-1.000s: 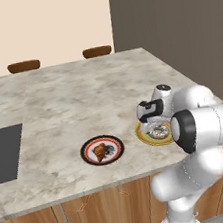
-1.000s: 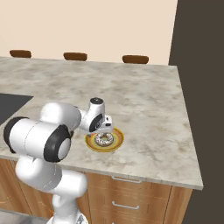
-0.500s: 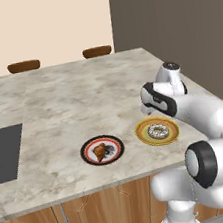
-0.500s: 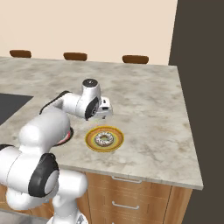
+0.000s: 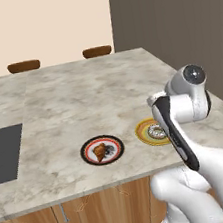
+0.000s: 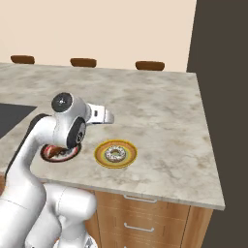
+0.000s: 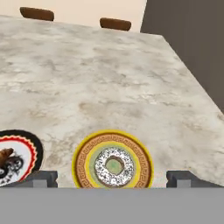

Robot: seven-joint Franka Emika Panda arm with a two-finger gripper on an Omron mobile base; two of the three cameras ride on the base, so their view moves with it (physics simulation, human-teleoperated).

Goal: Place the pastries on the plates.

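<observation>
A dark cooktop panel [image 5: 3, 152] sits flush in the marbled beige stone counter [image 5: 71, 99] at far left, its matte surface flat against the veined top. Right of it, near the counter's front edge, the black-rimmed plate [image 5: 102, 150] with its red ring and white centre carries the golden-brown croissant [image 5: 99, 151], a small ridged wedge lying on the plate's left half. Just beside it to the right, apart and not touching, the yellow-orange plate [image 6: 116, 154] holds the ring doughnut [image 6: 116, 154], whose pale speckled icing frames the plate's green centre through the hole; in the hand view a brown patterned band circles the plate [image 7: 113, 163] between yellow rings.

The glossy white arm folds back above the counter's front edge, its rounded wrist joint high and the forearm angled upward, the hand raised over the two plates and looking forward and down at them. The gripper [image 7: 113, 178] holds nothing: its two dark fingertips [image 7: 42, 178] stand wide apart at the bottom of the hand view, flanking the doughnut plate. Brown chair backs [image 6: 83, 62] line the counter's far edge against a cream wall.
</observation>
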